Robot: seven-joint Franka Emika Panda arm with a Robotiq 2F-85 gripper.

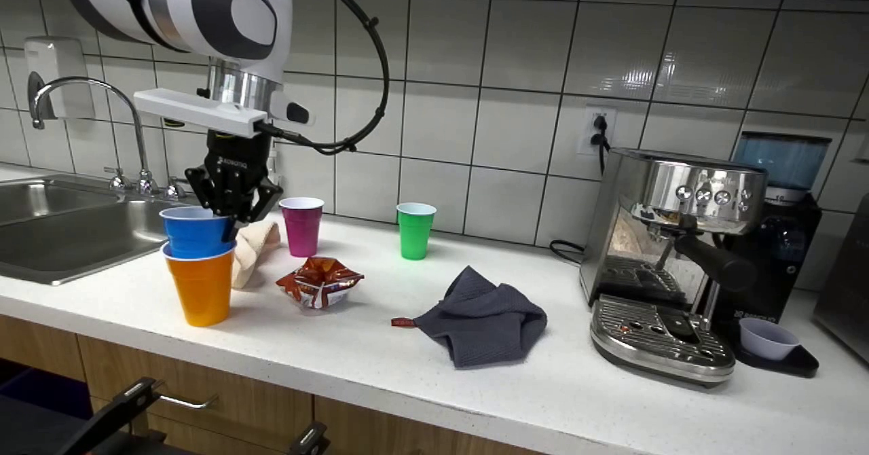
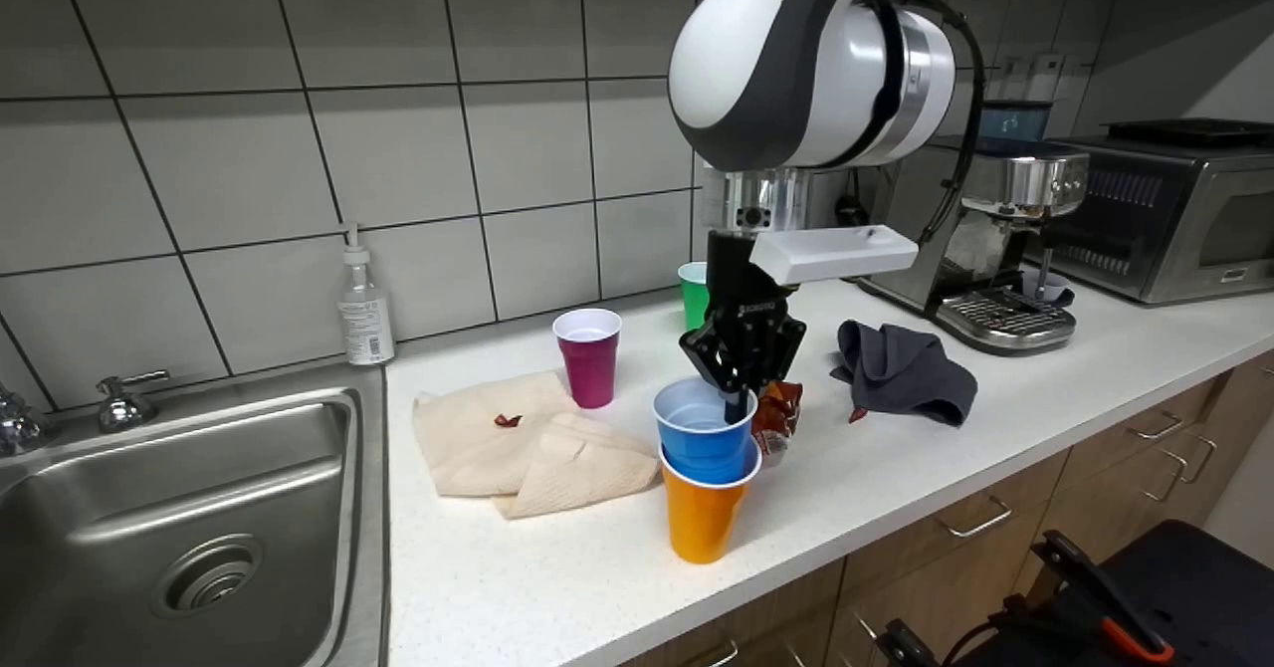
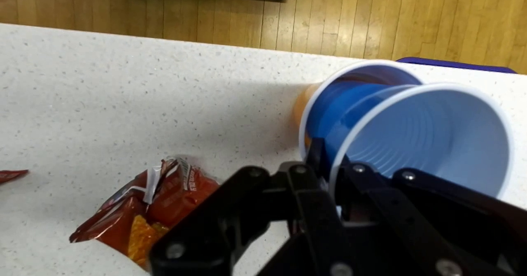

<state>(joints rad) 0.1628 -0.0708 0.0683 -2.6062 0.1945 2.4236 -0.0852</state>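
My gripper [image 1: 229, 227] is shut on the wall of a blue cup [image 1: 193, 234], one finger inside the cup and one outside. The pinch also shows in an exterior view, with the gripper [image 2: 739, 403] at the rim of the blue cup [image 2: 697, 448]. The blue cup's lower part is inside an orange cup [image 1: 201, 292], which stands upright on the counter. In the wrist view the gripper [image 3: 331, 156] straddles the rim of the blue cup [image 3: 428, 127], and the orange cup [image 3: 302, 107] is partly hidden behind it. An open red snack bag [image 3: 144, 214] lies beside the gripper.
A magenta cup [image 1: 302, 227], a green cup [image 1: 415, 232] and a beige cloth [image 2: 537, 448] are behind the stacked cups. A dark grey cloth [image 1: 482, 319] and an espresso machine [image 1: 679, 197] are along the counter. A sink [image 2: 368, 508] and soap bottle [image 2: 366, 319] are opposite.
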